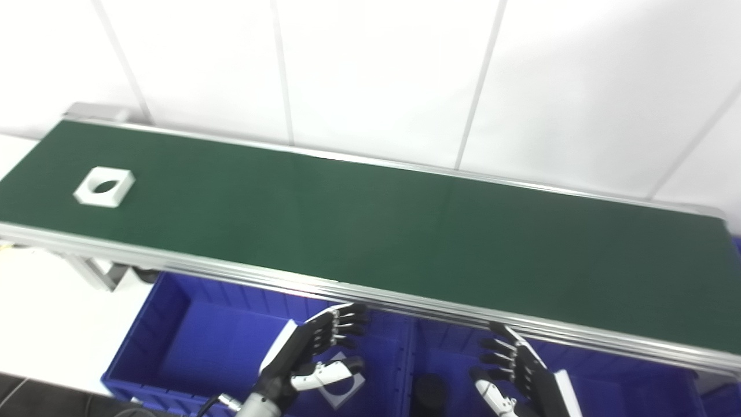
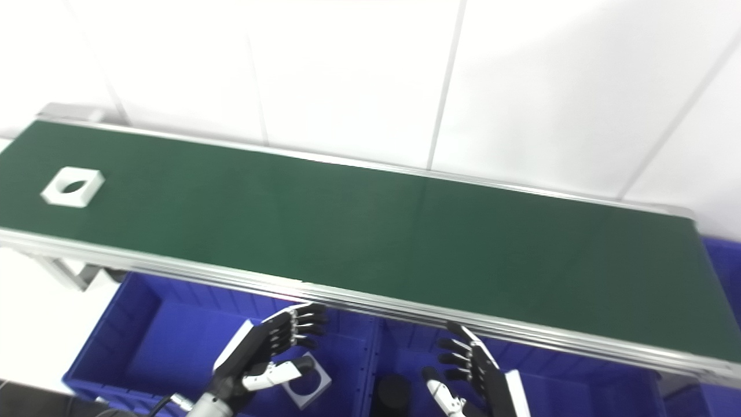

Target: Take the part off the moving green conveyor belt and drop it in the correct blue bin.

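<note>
A white, flat square block with a round hole through its middle (image 1: 105, 186) lies on the matte dark green conveyor belt (image 1: 370, 231), near the belt's far left end and well apart from both hands. The belt is a long smooth band set in a ribbed silver aluminium frame (image 1: 243, 272), running slantwise across the view with a white panelled wall (image 1: 376, 75) behind it.

Below the belt's near rail stand two glossy blue plastic bins. The left hand (image 1: 315, 356), black-fingered with a white back and white thumb, hangs over the left blue bin (image 1: 173, 341), its fingers spread apart and lightly curled, holding nothing. Just beneath that hand, on the bin's floor, lies a second white square block with a round hole (image 1: 341, 391), partly hidden by the thumb. The part on the belt sits far up and to the left of this hand, across the rail.

The right hand (image 1: 515, 370), of the same black and white build, hangs over the right blue bin (image 1: 613, 382), its fingers splayed and empty too. A dark round cylindrical object (image 1: 428, 391) stands in this bin just left of the hand; its material cannot be told. The right hand is the farther of the two from the part on the belt.
</note>
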Available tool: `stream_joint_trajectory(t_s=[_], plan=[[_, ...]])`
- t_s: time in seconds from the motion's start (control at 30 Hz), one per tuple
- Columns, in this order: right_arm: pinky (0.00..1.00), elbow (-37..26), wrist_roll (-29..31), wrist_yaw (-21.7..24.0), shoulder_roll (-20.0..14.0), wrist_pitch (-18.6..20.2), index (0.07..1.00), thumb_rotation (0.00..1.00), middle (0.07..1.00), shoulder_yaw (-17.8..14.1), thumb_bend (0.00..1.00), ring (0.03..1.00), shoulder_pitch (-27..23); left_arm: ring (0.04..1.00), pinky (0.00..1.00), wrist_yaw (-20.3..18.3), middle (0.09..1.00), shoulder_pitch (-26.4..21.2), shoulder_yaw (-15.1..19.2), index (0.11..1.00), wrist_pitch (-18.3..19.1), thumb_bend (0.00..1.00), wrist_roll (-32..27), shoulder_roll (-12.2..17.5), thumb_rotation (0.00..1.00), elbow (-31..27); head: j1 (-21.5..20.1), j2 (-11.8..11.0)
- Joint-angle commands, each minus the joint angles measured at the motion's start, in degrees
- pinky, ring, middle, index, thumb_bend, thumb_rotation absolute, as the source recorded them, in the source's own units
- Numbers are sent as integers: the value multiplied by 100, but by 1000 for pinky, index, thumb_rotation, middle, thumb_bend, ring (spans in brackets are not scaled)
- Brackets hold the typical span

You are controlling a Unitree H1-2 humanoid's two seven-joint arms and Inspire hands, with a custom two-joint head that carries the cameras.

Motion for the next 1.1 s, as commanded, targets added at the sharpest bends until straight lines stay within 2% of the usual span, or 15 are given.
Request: stream_joint_trajectory(t_s=[0.0, 0.27, 0.53, 0.67, 0.83, 0.93, 1.07], plan=[[644, -240, 117, 35, 7, -179, 856, 18, 771, -29, 225, 723, -11, 730, 646, 63, 780, -51, -44, 803, -286, 864, 121, -18, 512, 6, 9, -59], [641, -264, -29, -2, 21, -140, 854, 0, 771, -1, 220, 722, -3, 725, 649, 84, 777, -47, -18, 798, -190, 899, 127, -77, 519, 53, 56, -252], [637, -182, -14, -2, 19, -255, 858, 0, 770, -5, 212, 724, -20, 718, 636, 96, 775, -100, -11, 790, -269, 918, 158, -84, 512, 205, 85, -417], [641, -185, 2, 8, 35, -193, 857, 0, 770, -5, 208, 727, -26, 723, 636, 104, 780, -119, -12, 793, -293, 917, 180, -74, 507, 259, 72, -458], [643, -124, 25, 8, 44, -207, 860, 0, 775, -12, 215, 731, -47, 721, 634, 121, 778, -179, -17, 789, -372, 931, 208, -82, 513, 385, 188, -680], [657, -71, 82, 14, 61, -194, 868, 0, 779, -28, 220, 736, -59, 712, 618, 100, 775, -244, -7, 780, -539, 923, 141, -101, 484, 550, 309, -807], [690, -55, 113, 48, 63, -99, 886, 0, 798, -35, 201, 759, -86, 700, 600, 117, 762, -307, 0, 773, -580, 944, 171, -98, 477, 672, 365, -902]])
